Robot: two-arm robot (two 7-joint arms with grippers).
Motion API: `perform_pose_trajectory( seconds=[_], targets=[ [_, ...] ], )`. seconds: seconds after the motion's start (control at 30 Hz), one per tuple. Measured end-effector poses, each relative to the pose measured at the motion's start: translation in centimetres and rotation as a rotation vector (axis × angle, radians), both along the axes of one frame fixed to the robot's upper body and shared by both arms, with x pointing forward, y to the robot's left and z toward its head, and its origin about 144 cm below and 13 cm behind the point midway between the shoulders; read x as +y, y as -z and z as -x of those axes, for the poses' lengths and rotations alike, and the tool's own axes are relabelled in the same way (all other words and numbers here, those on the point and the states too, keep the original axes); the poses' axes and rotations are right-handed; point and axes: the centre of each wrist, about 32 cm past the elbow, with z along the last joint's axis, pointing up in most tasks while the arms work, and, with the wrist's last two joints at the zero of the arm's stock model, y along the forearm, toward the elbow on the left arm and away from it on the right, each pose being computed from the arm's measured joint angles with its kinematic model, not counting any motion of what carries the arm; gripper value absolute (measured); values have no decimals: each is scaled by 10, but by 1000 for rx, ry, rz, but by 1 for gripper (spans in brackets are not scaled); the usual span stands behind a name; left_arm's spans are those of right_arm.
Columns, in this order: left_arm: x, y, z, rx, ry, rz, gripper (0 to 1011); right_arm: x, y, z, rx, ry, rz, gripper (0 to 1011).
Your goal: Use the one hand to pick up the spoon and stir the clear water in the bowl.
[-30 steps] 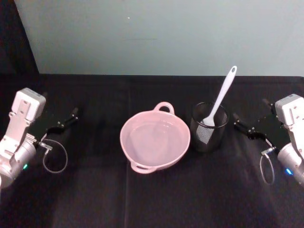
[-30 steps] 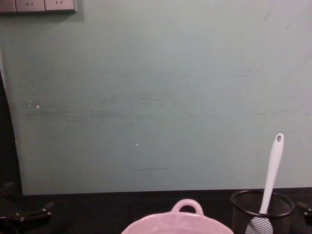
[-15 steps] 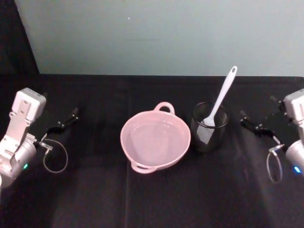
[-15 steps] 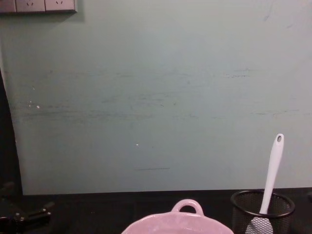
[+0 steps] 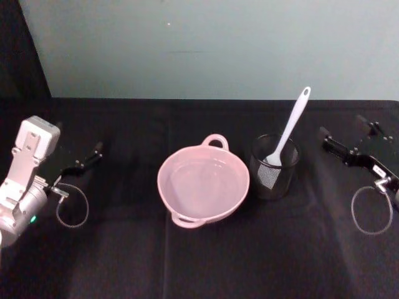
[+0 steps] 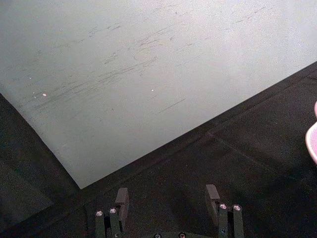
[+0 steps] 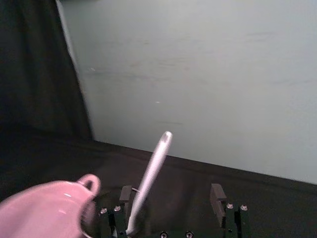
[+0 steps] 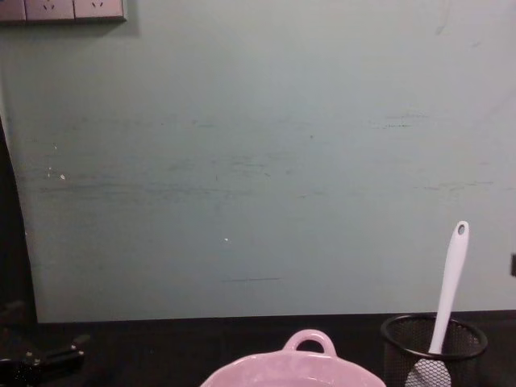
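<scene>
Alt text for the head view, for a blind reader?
A white spoon stands blade-down in a black mesh cup right of a pink bowl on a black table. The right claw is open right of the cup; the left claw, open, sits far left.

left gripper [image 6: 167,198] parked low at left, fingers [image 6: 121,201] apart, right gripper [image 7: 171,194] at right, fingers spread wide

soft, even light is spread over the scene. the pale wall [image 5: 218,50] is rendered bright, while the black tablecloth [image 5: 206,261] is left dim, its folds barely picked out. small glints are caught on the glossy rim of the bowl [image 5: 215,215].
</scene>
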Motion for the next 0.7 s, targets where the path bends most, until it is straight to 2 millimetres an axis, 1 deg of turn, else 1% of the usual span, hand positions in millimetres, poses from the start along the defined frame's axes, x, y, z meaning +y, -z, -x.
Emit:
perform_pose_trajectory(
  seconds=[0.1,0.13,0.23,0.3,0.6,0.7],
  targets=[
    [0,0,0,0,0,0,1011,0,-7,-7,50,-44,-75,1004],
    [0,0,0,0,0,0,1011,1,-11,-12,77,-59,-107,1004],
    [0,0,0,0,0,0,1011,1,-15,-20,115,-77,-145,1004],
    [0,0,0,0,0,0,1011,1,-19,-33,172,-110,-210,1004],
    [0,0,0,0,0,0,1011,2,-18,-72,279,-176,-357,1004],
    [0,0,0,0,0,0,1011,4,-16,-81,297,-188,-375,1004]
  ],
)
